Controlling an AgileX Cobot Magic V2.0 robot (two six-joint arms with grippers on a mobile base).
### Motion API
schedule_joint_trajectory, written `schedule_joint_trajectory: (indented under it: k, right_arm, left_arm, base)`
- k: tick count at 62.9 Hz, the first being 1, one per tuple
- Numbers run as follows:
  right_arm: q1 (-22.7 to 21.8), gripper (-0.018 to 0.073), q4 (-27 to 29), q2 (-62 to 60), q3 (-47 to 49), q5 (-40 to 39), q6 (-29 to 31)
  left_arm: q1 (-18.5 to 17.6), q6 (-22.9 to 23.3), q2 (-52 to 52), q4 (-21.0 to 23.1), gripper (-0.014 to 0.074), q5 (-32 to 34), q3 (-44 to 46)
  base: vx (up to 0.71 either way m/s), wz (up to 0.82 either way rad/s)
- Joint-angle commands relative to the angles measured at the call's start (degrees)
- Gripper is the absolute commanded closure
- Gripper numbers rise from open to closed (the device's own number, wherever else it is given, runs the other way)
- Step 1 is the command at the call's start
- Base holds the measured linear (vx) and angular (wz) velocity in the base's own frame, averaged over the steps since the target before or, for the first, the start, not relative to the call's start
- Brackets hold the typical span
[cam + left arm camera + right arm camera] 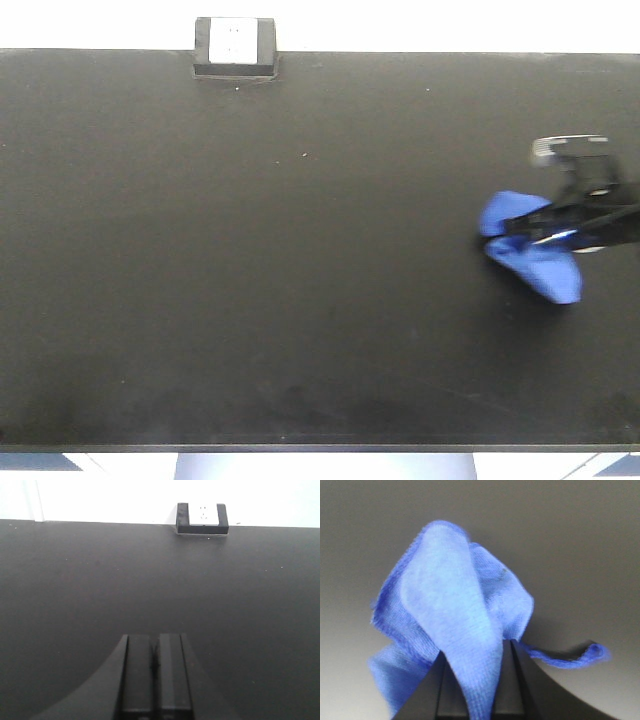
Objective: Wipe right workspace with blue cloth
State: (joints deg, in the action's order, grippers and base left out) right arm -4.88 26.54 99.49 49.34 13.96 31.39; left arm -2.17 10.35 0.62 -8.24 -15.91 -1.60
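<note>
The blue cloth lies bunched on the black table at the far right. My right gripper reaches in from the right edge and is shut on it. In the right wrist view the cloth fills the middle, with a fold pinched between the two black fingers. My left gripper is shut and empty, its fingers pressed together above bare black tabletop. It does not show in the front view.
The black table spans the whole front view. A black-and-white socket box sits at the back edge, left of centre; it also shows in the left wrist view. A white wall runs behind.
</note>
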Motion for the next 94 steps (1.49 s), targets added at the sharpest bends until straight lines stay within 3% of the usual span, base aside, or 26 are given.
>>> schedule_joint_trajectory:
  k: [1, 13, 33, 44, 57, 70, 80, 88, 94]
  right_arm:
    - [-1.66, 0.0538, 2.26, -2.25, 1.37, -1.86, 2.0]
    - [0.56, 0.0427, 3.11, -2.25, 1.37, -1.88, 7.33]
    - [1.73, 0.0012, 4.16, -6.99, 1.37, -2.01, 8.69]
    - [1.73, -0.0074, 4.16, -16.18, 1.37, -1.86, 8.69]
    - [1.73, -0.0032, 6.22, -32.74, 1.37, 3.68, 8.29]
    - [1.73, 0.009, 6.74, -50.15, 1.26, 10.05, 7.78]
    - [1.68, 0.0307, 6.62, -60.22, 0.56, 13.8, 5.41]
    - [1.68, 0.0559, 6.62, -65.58, -1.77, 12.92, 3.55]
    - [1.68, 0.0571, 6.89, -67.49, -3.03, 12.31, 2.69]
  left_arm:
    - [-0.25, 0.49, 0.89, -0.06, 0.0602, 4.52, -1.74]
    - [-0.25, 0.49, 0.89, -0.06, 0.0602, 4.52, -1.74]
    - [-0.25, 0.49, 0.89, -0.06, 0.0602, 4.52, -1.74]
    - [-0.25, 0.49, 0.89, -0.06, 0.0602, 4.52, -1.74]
    - [-0.25, 0.49, 0.89, -0.06, 0.0602, 4.52, -1.74]
    - [-0.25, 0.49, 0.89, -0.06, 0.0602, 4.52, -1.74]
    - [-0.25, 0.49, 0.89, -0.06, 0.0602, 4.52, -1.74]
    - [-0.25, 0.49, 0.89, -0.06, 0.0602, 4.52, -1.74]
    - [-0.25, 0.49, 0.89, -0.06, 0.0602, 4.52, -1.74]
  base:
    - [0.0, 0.0]
    - [0.0, 0.0]
    - [0.0, 0.0]
    - [0.0, 0.0]
    - [0.0, 0.0]
    - [0.0, 0.0]
    - [0.0, 0.0]
    - [0.0, 0.0]
    - [0.0, 0.0]
